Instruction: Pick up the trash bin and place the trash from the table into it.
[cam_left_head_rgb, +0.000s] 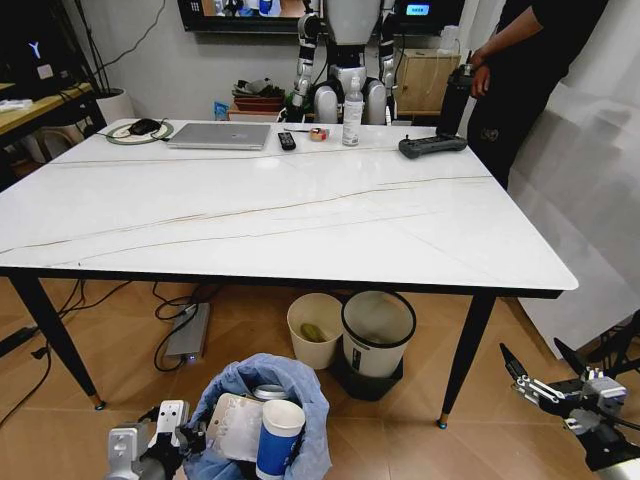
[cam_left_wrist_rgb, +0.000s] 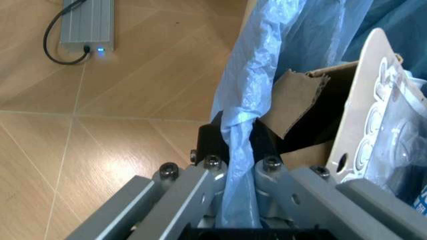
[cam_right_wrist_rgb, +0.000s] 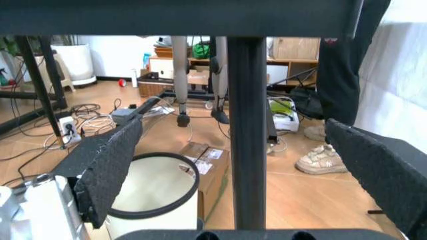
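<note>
Up off the floor in front of the worktop (cam_left_head_rgb: 300, 215), the trash bin (cam_left_head_rgb: 262, 420) hangs by the robot's left side, its blue bag bunched over the rim and already stuffed: a paper cup (cam_left_head_rgb: 279, 436), a clear packet (cam_left_head_rgb: 236, 425), a can top peeking out behind, and in the left wrist view some torn cardboard (cam_left_wrist_rgb: 300, 95) tucked inside. The left pincer (cam_left_wrist_rgb: 239, 165) is clenched on the bin's rim with a fold of the blue bag pinched between the fingers, so it's carrying the bin by the edge.

The worktop itself looks free of litter now. What's left on it is a laptop (cam_left_head_rgb: 222, 135), a remote (cam_left_head_rgb: 286, 140), a bottle (cam_left_head_rgb: 352, 112) and a black controller (cam_left_head_rgb: 432, 146) at the far edge, none of which belongs in the bin. So my read is the job is basically finished and the step in hand is just holding the loaded bin steady.

Tips for that: keep the bin level, since the cup stands tall above the rim and could tip out if it tilts. The grip partly rides on slippery bag plastic, so slow moves only.

The right pincer (cam_left_head_rgb: 545, 377) hangs to the right just below table height, fingers spread wide and released, well apart from everything.
</note>
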